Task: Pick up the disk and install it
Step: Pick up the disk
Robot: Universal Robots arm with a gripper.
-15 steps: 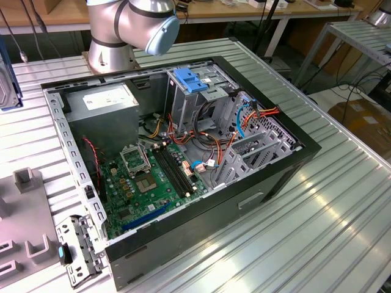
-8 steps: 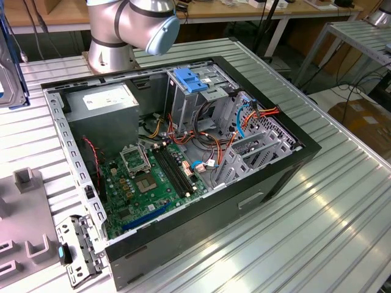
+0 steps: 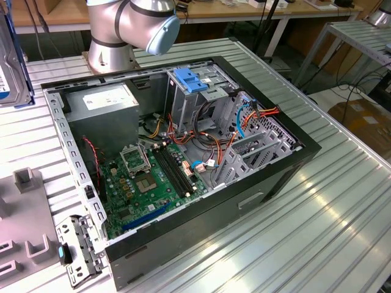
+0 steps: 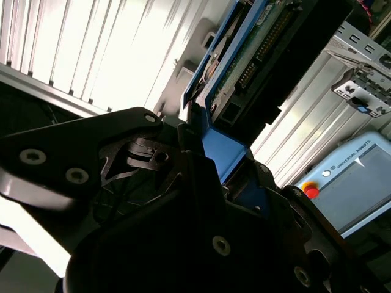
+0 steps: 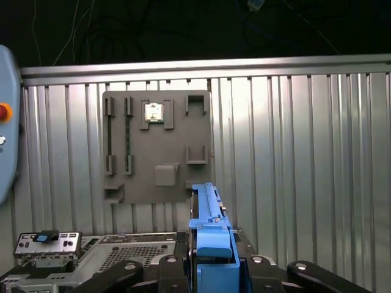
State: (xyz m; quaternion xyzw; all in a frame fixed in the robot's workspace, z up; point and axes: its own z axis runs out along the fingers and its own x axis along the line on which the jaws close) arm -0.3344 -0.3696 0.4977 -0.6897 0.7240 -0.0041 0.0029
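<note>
table: ribbed metal table [image 3: 317, 232] | on it: open computer case [image 3: 201, 229] | grey fixture plate [image 3: 24, 220] | arm base [image 3: 110, 58]

Brand lettering on grey pendant [image 4: 357, 183]

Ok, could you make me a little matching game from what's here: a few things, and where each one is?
1 disk
2 blue bracket
3 green motherboard
4 grey plate

a on the ribbed table
b atop the metal cage
c in the gripper
d flat in the bottom of the case

Pairs: 1-c, 2-b, 3-d, 4-a.
</note>
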